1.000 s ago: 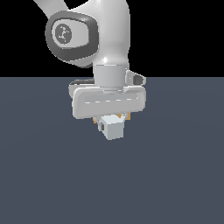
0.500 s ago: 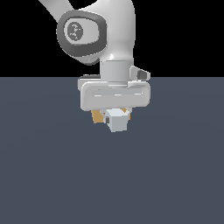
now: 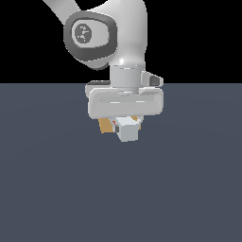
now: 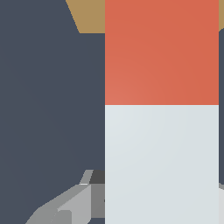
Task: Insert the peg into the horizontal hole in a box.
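Exterior view: the gripper (image 3: 125, 124), grasping the peg (image 3: 128, 129), has shifted toward 3 o'clock; red-orange tip faces the box (image 3: 106, 125).

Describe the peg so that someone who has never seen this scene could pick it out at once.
Find the white robot arm above the dark floor and follow it down to its claw. The peg is the square-section bar held there, in front of the tan box. Unlike the box, it is two-toned: pale grey with a red-orange end.
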{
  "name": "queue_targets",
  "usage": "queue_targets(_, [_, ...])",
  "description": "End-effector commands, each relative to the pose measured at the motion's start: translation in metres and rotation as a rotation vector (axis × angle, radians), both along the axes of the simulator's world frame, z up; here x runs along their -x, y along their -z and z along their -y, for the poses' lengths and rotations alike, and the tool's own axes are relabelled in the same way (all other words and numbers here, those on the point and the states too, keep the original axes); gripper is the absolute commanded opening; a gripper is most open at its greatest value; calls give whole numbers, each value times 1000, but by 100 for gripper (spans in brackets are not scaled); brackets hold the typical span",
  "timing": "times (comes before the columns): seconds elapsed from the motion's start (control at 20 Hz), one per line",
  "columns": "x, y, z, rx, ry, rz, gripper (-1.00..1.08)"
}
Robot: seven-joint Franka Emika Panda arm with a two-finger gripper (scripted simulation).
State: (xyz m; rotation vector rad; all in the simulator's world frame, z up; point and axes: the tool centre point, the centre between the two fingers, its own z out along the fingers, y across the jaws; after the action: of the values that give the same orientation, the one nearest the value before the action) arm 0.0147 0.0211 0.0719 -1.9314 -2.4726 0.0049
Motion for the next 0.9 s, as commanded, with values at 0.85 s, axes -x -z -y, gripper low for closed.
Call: queue_targets(0.85, [15,-4,-64,-1,1,7,-100])
